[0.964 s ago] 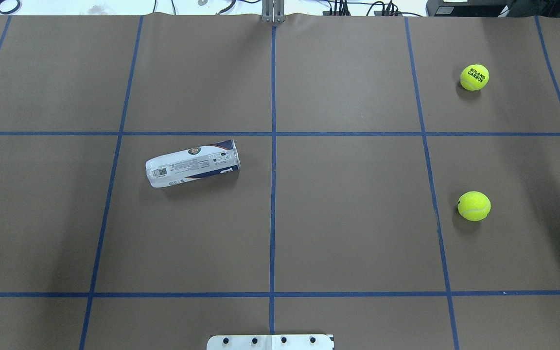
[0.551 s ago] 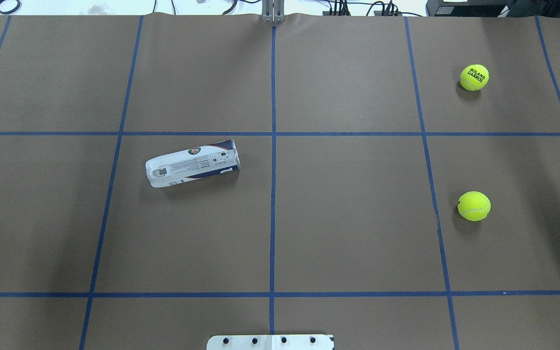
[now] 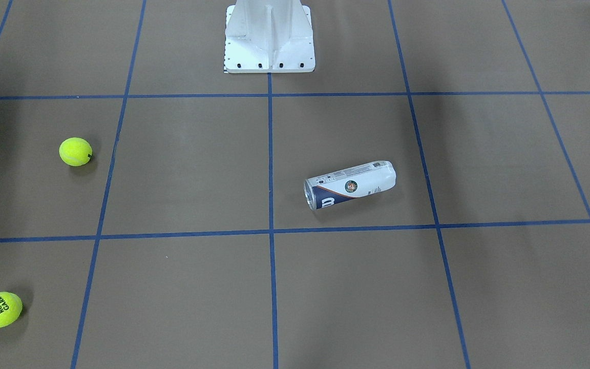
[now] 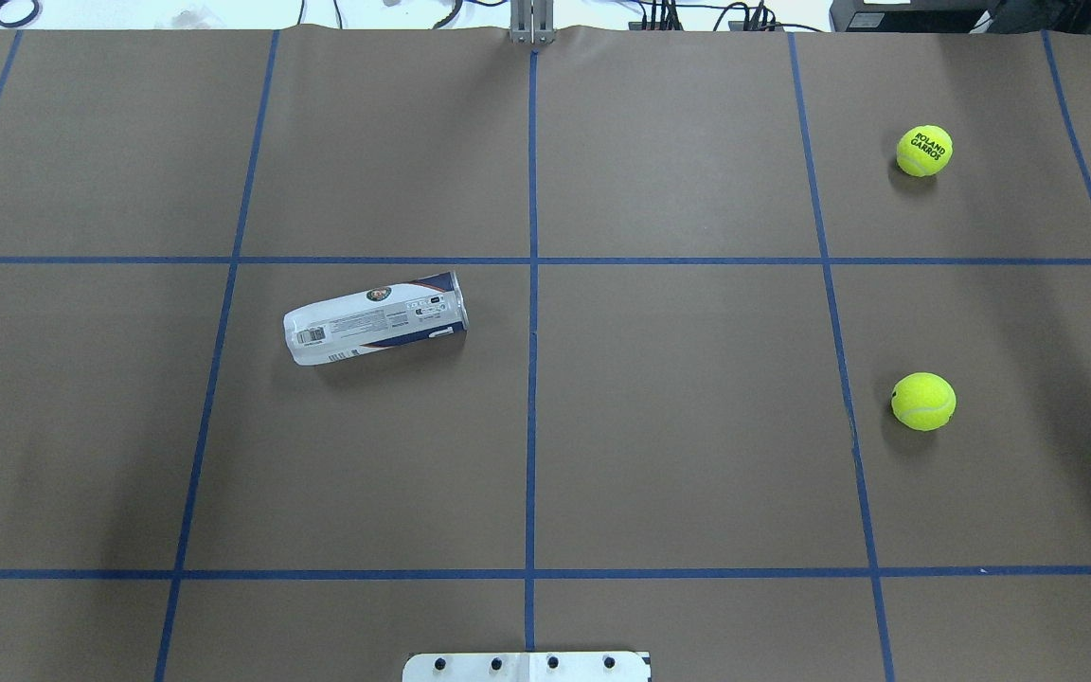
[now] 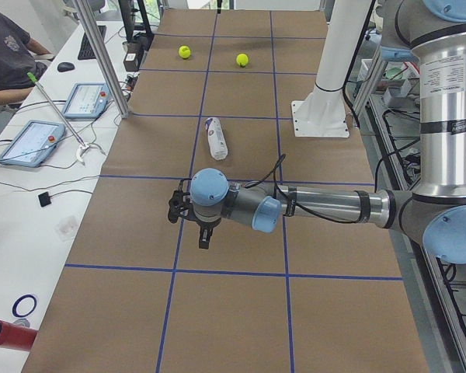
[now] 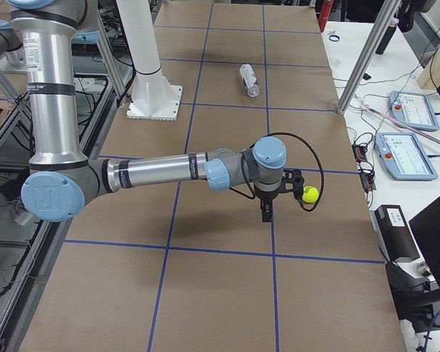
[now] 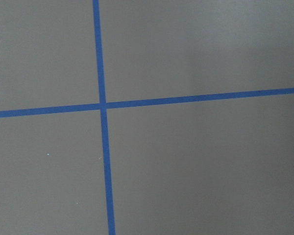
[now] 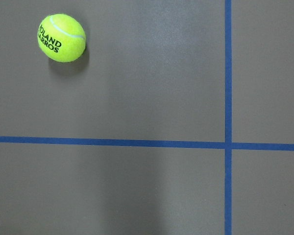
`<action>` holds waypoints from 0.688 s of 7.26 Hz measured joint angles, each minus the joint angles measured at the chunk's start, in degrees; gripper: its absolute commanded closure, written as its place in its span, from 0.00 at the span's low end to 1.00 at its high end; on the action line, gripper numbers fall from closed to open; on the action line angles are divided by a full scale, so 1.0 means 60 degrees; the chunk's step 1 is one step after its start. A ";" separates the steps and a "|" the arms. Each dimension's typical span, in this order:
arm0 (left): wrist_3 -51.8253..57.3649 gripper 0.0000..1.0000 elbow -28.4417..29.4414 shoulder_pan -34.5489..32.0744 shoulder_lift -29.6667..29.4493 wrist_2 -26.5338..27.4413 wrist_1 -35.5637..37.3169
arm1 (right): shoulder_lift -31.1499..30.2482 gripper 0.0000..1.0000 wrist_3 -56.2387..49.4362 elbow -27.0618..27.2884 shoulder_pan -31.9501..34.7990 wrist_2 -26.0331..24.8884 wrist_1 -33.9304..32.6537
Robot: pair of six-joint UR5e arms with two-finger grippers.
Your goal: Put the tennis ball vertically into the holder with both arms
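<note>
Exterior left: holder (image 5: 216,138) seemingly well beyond left fingers (image 5: 206,237).

The right hand (image 6: 265,207) has left the overhead view's right edge

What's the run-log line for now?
clear plastic tennis-ball tube: lying on side, untouched | lettered yellow tennis ball, plain yellow tennis ball: loose, apart | left tool: hovering, state unclear | right tool: hovering, state unclear | nothing inserted

Table (image 4: 678,426): lying holder (image 4: 375,317), two balls (image 4: 924,151) (image 4: 923,401)
</note>
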 measured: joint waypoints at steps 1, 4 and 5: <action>-0.0369 0.01 -0.0149 0.0219 -0.0200 -0.0196 -0.0423 | -0.0015 0.01 -0.0013 0.0040 0.0001 0.0030 -0.0001; -0.0763 0.08 -0.0142 0.2090 -0.2120 -0.0262 -0.0983 | -0.0084 0.01 0.0077 0.0205 -0.0006 0.0243 0.0034; -0.0797 0.09 -0.0141 0.2535 -0.2711 -0.0266 -0.0963 | -0.0093 0.01 0.0095 0.0225 -0.0006 0.0280 0.0037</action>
